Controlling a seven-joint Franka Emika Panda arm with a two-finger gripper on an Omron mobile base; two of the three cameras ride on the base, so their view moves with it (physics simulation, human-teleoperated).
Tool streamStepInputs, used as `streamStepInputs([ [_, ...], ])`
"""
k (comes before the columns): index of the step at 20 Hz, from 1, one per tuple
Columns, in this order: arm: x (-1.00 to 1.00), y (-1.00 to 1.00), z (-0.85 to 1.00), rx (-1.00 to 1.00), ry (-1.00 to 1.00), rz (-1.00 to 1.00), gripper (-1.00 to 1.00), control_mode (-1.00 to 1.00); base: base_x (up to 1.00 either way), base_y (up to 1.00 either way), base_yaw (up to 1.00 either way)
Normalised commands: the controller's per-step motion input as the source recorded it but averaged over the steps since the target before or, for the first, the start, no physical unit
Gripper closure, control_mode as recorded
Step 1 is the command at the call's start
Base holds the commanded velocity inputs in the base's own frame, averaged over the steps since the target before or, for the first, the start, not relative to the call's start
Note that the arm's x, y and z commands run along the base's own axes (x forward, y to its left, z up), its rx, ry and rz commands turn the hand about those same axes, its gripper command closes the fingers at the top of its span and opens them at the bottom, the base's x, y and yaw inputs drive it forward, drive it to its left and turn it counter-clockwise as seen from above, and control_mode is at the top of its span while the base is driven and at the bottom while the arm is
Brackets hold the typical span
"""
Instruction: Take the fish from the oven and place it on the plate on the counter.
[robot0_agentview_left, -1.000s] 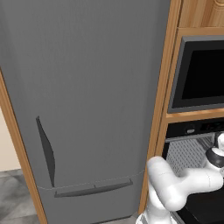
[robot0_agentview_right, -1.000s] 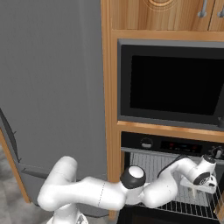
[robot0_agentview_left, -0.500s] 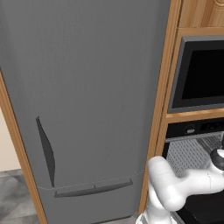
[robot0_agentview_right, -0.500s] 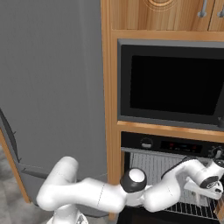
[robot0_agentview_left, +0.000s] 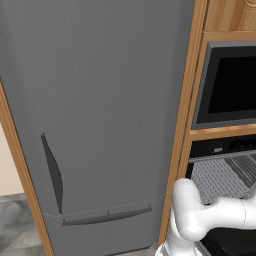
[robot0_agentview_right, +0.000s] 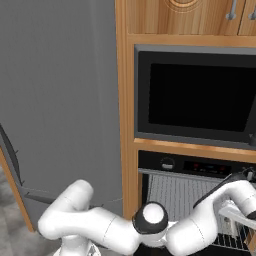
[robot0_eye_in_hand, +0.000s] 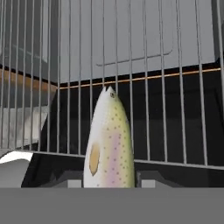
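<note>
Inside the oven (robot0_agentview_right: 200, 172), fish (robot0_eye_in_hand: 109, 144) lengthwise against the grey wire rack (robot0_eye_in_hand: 144, 65), close before the hand camera, arm (robot0_agentview_right: 125, 227) reaching in, gripper state impossible to tell

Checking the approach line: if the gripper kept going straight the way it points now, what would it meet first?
Most likely the oven's wire rack; how near it lies is hard to judge.

The fish (robot0_eye_in_hand: 109, 144) shows against the oven's wire rack (robot0_eye_in_hand: 175, 87), pale green-yellow with a pink stripe and dark speckles, head pointing away up the bars. The oven (robot0_agentview_right: 200, 172) stands open below its dark control strip, framed in wood.
</note>
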Motion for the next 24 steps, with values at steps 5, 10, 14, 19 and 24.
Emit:
streamStepInputs([
  [5, -0.62, 0.95, 0.73, -0.02, -0.15, 0.0, 1.0, -1.0, 0.0, 0.0, 0.0],
  [10, -0.64, 1.0, 0.69, -0.06, -0.15, 0.0, 1.0, -1.0, 0.0, 0.0, 0.0],
  [14, -0.76, 0.99, 0.85, -0.1, -0.07, 0.0, 1.0, -1.0, 0.0, 0.0, 0.0],
  [19, -0.71, 1.0, 0.94, -0.2, 0.0, 0.0, 1.0, -1.0, 0.0, 0.0, 0.0],
  [24, -0.51, 1.0, 0.95, -0.22, 0.0, 0.0, 1.0, -1.0, 0.0, 0.0, 0.0],
])
